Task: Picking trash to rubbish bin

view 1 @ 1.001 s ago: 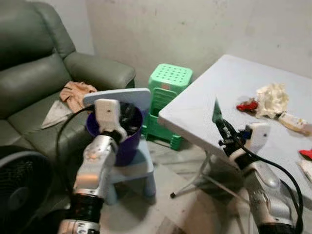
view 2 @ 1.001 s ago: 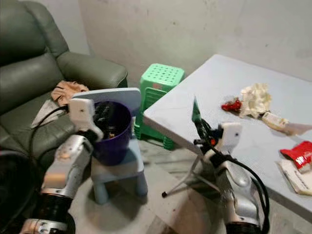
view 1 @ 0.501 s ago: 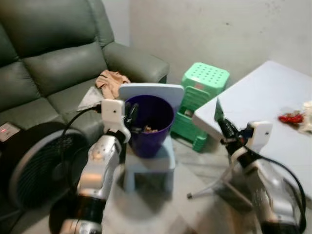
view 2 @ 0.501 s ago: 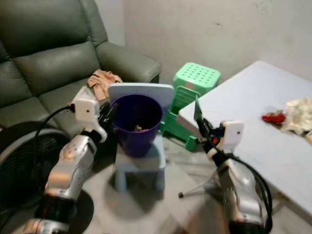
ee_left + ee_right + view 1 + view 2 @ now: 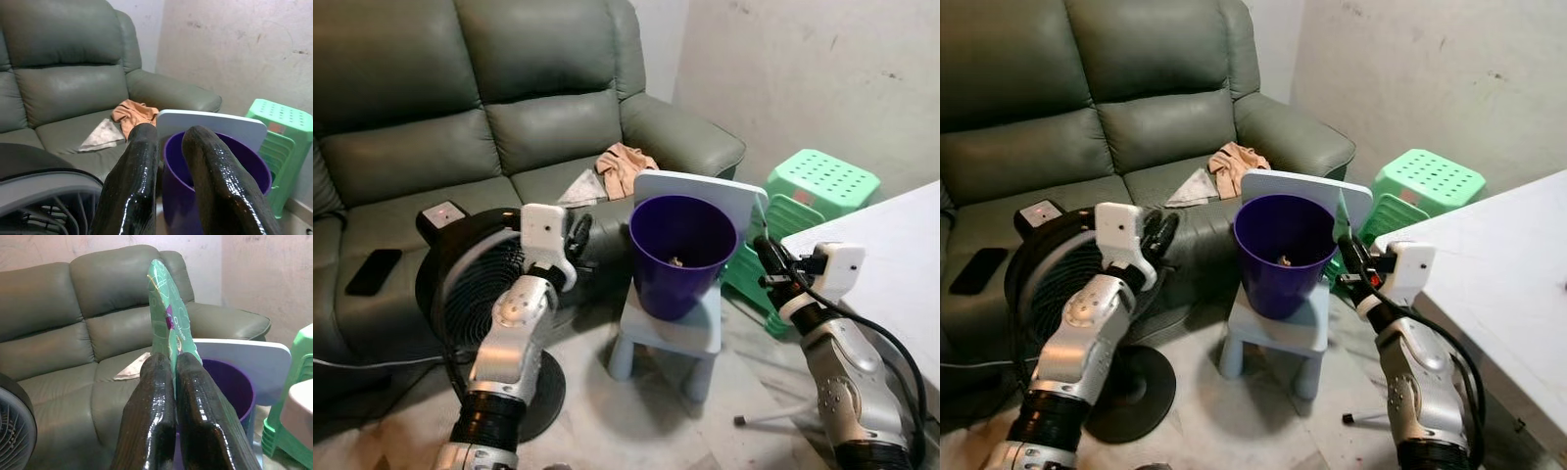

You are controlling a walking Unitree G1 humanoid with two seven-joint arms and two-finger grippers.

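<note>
Right claw (image 5: pixel 171 363) pinches green wrapper (image 5: pixel 168 316), lower end hidden.

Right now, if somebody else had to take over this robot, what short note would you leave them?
Right pincer: shut on a green wrapper, held up beside the purple bin.
Left pincer: nothing held, fingers slightly apart, raised on the bin's other side.
The bin stands on a small blue chair in front of the sofa, some trash already in it.
Done: wrapper picked up and brought over.
Left: move it over the bin and release.
</note>
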